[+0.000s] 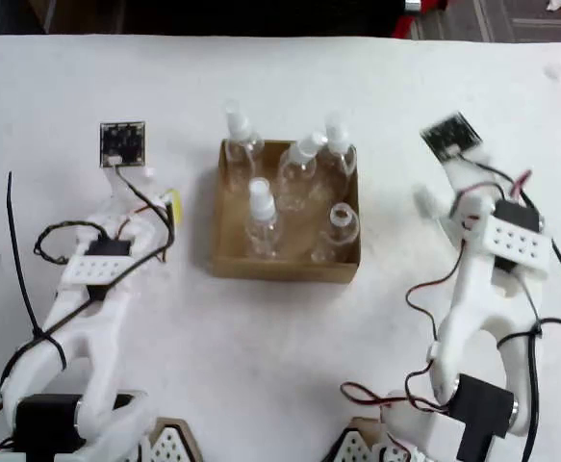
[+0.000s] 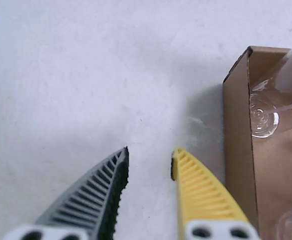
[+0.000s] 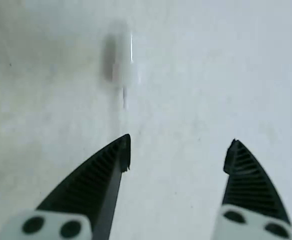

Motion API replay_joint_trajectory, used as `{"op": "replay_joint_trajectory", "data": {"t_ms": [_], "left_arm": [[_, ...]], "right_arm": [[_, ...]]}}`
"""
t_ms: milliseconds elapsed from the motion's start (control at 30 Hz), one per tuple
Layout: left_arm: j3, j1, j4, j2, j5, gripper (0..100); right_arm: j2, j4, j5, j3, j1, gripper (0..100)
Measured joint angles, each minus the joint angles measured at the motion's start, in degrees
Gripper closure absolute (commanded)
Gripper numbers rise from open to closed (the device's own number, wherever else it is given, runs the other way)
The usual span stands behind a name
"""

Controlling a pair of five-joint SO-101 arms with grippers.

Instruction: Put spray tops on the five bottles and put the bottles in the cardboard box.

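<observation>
The cardboard box (image 1: 224, 252) sits mid-table with several clear bottles standing in it. Most wear white spray tops, such as the front one (image 1: 261, 214). The bottle (image 1: 339, 227) at the box's front right corner has a bare open neck. A loose white spray top (image 1: 423, 200) lies on the table right of the box and appears blurred (image 3: 120, 65) ahead of my right gripper (image 3: 178, 150), which hangs open and empty over the table. My left gripper (image 2: 150, 160) is open and empty beside the box's left wall (image 2: 236, 130), its yellow finger (image 1: 169, 204) nearest the box.
The table is covered in white cloth (image 1: 280, 346). Both arms flank the box, with cables trailing from the right arm (image 1: 497, 241). The table's far edge meets a dark floor at the top of the high view.
</observation>
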Motion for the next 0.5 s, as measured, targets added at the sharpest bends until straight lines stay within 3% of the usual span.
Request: {"op": "replay_joint_trajectory", "data": {"t_ms": [167, 500], "left_arm": [[0.0, 0.0, 0.0, 0.0, 0.0, 86], [0.0, 0.0, 0.0, 0.0, 0.0, 86]], "right_arm": [[9.41, 2.64, 0.0, -11.08, -6.15, 72.9], [41.14, 17.93, -6.07, -44.4, -6.95, 73.1]]}}
